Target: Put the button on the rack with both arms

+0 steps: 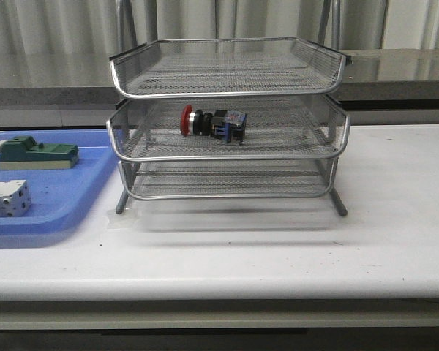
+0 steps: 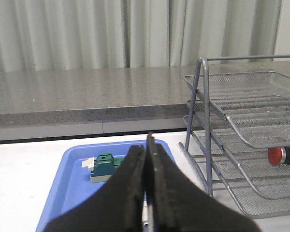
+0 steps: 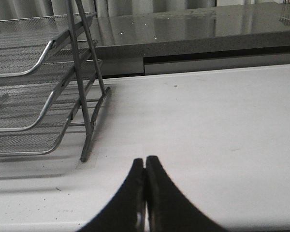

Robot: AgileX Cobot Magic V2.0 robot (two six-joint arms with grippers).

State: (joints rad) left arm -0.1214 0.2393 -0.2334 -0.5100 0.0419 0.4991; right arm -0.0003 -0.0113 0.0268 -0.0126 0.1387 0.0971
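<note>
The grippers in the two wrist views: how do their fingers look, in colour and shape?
Both look alike. The left gripper has two matte black fingers, broad at the base and narrowing in a curve to slim tips. The right gripper has the same black, curved fingers. No cables or markings show.

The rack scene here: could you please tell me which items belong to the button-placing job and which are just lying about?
Job:
- button, lying in the middle tier
- rack
- left gripper, shut
- right gripper, shut

Lying about:
- blue tray
- green-topped block
- white terminal block
</note>
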